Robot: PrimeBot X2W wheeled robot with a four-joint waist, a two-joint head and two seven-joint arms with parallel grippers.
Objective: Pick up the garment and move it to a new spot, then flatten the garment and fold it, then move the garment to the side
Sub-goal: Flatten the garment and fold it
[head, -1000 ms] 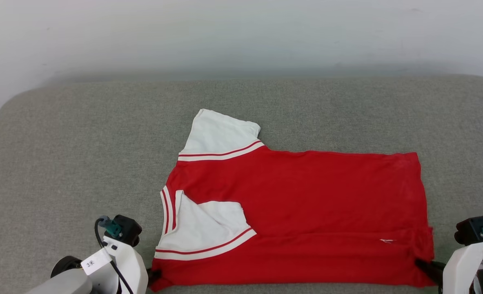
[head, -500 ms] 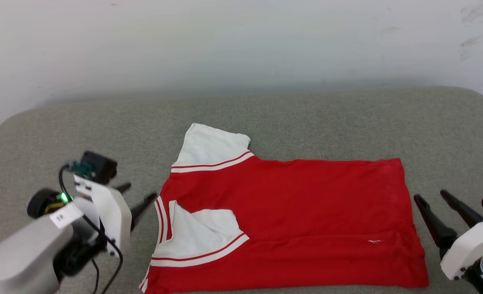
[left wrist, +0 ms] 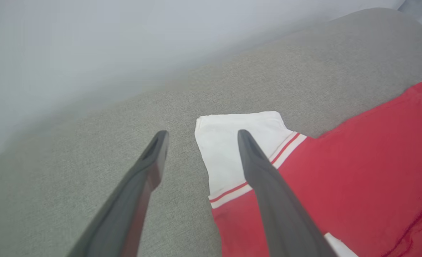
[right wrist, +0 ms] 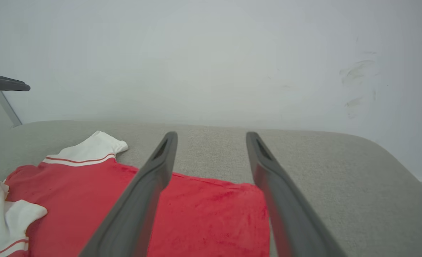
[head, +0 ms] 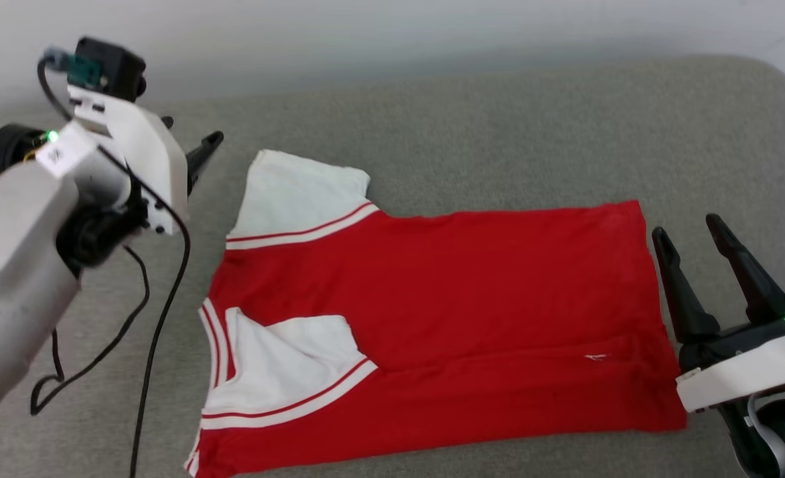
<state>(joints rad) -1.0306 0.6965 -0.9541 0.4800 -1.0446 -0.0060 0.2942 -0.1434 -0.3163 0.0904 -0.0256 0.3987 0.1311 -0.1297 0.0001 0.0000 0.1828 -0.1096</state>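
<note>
The shirt (head: 445, 312) is spread flat on the cushion (head: 498, 133), near edge folded over. The left gripper (head: 192, 129) and right gripper (head: 686, 227) are held spread, empty. The far edge is best pinched at sleeve (head: 299, 192) and hem (head: 641, 265) together, then laid over evenly.

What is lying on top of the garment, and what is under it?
The near white sleeve is folded over onto the red body of the garment. Under it lies the grey cushion; the shirt's underside is covered.
</note>
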